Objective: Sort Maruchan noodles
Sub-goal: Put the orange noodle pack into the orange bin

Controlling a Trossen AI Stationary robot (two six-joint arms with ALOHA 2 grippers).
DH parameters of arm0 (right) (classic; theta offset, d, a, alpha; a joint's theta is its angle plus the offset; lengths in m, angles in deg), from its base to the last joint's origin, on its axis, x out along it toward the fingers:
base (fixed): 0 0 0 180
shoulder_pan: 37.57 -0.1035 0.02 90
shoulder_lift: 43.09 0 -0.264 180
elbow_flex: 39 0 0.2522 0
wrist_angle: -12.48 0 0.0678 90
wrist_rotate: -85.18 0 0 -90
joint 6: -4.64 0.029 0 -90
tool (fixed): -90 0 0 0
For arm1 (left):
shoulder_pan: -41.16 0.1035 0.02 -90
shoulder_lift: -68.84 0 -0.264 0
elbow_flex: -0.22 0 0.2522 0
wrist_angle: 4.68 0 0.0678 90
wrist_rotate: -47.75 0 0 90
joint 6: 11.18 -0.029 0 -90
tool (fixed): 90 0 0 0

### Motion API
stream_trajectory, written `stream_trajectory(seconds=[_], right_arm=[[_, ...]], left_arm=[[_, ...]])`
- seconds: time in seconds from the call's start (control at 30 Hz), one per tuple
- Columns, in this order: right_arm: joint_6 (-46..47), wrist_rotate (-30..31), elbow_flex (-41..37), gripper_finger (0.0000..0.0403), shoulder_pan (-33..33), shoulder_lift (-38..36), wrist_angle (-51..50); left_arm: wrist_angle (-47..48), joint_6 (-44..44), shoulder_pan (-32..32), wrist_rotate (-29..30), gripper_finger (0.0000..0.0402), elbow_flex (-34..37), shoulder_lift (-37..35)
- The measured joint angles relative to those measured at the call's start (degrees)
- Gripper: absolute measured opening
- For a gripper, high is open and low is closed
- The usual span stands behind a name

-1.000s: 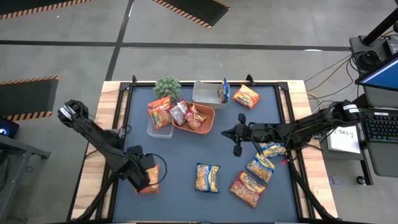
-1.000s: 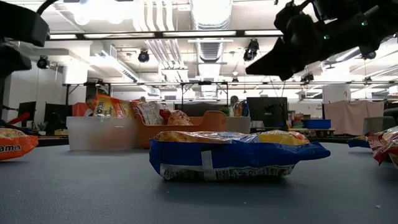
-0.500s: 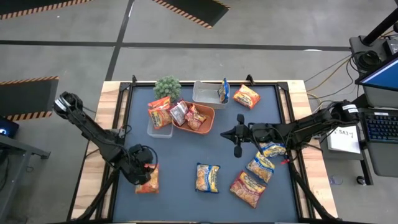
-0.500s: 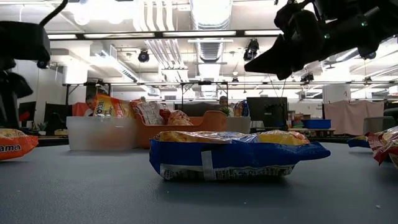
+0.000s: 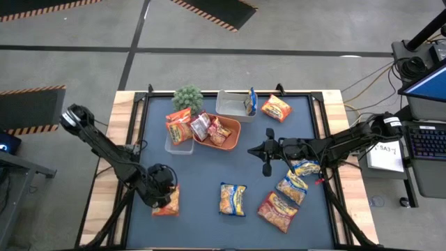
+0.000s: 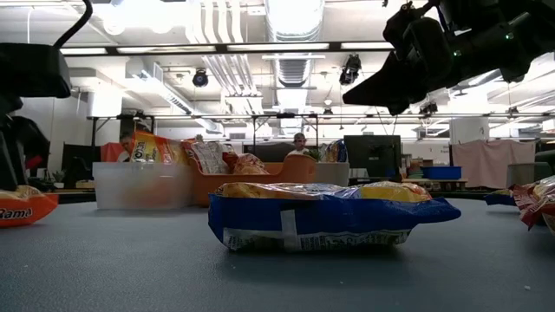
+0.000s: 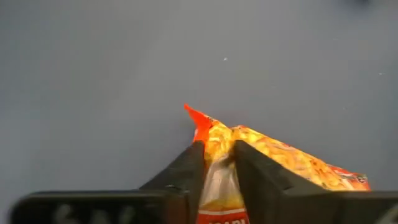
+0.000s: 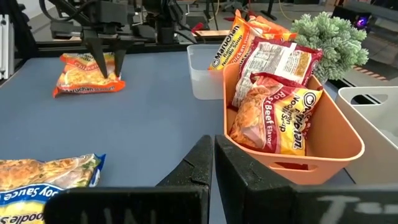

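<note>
Left claw (image 7: 217, 152) on an orange packet (image 7: 273, 155)
My wrist view shows fingers pinching its edge; overhead hides that. Right claw (image 5: 265, 159) hangs closed, empty

The left gripper (image 5: 163, 197) came down onto the orange packet (image 5: 167, 202) at the table's near-left corner. Its fingers (image 7: 189, 171) narrowed from wide apart to pinching the packet's edge, which lifted slightly.
</note>
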State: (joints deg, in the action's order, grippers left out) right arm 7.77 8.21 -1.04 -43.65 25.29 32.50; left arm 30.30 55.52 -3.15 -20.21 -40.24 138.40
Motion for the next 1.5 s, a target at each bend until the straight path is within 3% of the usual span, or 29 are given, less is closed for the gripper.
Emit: stream_trajectory(seconds=[0.1,0.2,0.37,0.47,0.87,1.03,1.17,1.33,1.5], right_arm=[[0.31,0.0,0.0,0.0009,0.0,0.0,-0.01],[0.32,0.0,0.0,0.0009,0.0,0.0,-0.01],[0.84,0.01,0.0,0.0009,0.0,0.0,-0.03],[0.89,0.02,0.0,0.0009,0.0,0.0,-0.03],[0.26,0.07,0.0,0.0009,0.0,0.0,-0.01],[0.01,0.39,0.0,0.0009,0.0,-0.02,0.41],[-0.03,0.44,-0.02,0.0009,0.0,-0.02,2.09],[-0.1,0.44,0.63,0.0009,0.0,0.43,2.33],[0.54,0.3,3.48,0.0009,0.0,6.0,2.45]], left_arm=[[-1.27,0.04,0.19,0.4,0.0016,-0.07,1.21],[-3.15,0.55,0.2,2.82,0.0013,0.04,1.78],[-8.28,0.6,1.19,18.97,0.0002,0.17,1.95],[-9.42,0.56,1.93,24.64,0.0002,0.23,1.95],[-10.72,-1.17,2.05,21.33,0.0,-0.63,2.13],[-11.05,-2.06,2.74,26.15,0.0,-2.97,3.36],[-11.92,-6.91,4.58,30.01,0.0,-7.08,6.56],[-11.88,-14.32,6.45,30.03,0.0,-12.93,13.15],[-11.81,-14.79,7.34,29.18,0.0,-16.13,16.95]])
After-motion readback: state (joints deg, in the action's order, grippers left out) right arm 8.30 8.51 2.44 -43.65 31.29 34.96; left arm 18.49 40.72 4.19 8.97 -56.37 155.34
